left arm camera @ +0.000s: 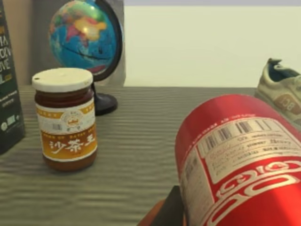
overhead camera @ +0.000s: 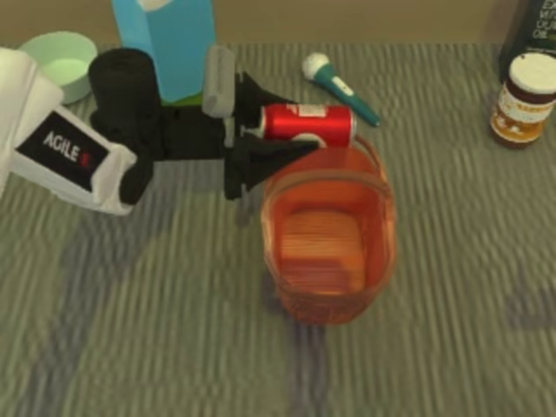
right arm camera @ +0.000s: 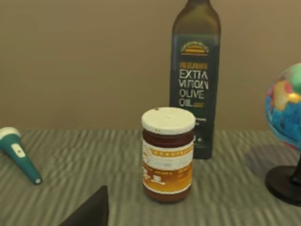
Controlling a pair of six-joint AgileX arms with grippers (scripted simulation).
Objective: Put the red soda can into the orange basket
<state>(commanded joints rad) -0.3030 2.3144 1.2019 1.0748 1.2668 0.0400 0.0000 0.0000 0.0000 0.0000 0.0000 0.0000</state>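
The red soda can (overhead camera: 313, 123) lies on its side in the air, with my left gripper (overhead camera: 291, 126) shut on it. It hangs over the far rim of the orange basket (overhead camera: 382, 234), just behind the arched handle (overhead camera: 326, 176). In the left wrist view the can (left arm camera: 240, 160) fills the near corner, label and barcode facing up, with one dark finger (left arm camera: 171, 209) against it. A sliver of the basket (left arm camera: 150, 217) shows beneath. My right arm is out of the top view. Only a dark piece of my right gripper (right arm camera: 89, 212) shows in its wrist view.
Behind my left arm stand a pale green bowl (overhead camera: 61, 62) and a blue carton (overhead camera: 169, 43). A teal and white microphone (overhead camera: 340, 85) lies behind the can. A brown jar (overhead camera: 524, 98), an olive oil bottle (right arm camera: 195, 80), a globe (left arm camera: 87, 33) and a shoe (left arm camera: 282, 89) crowd the far right.
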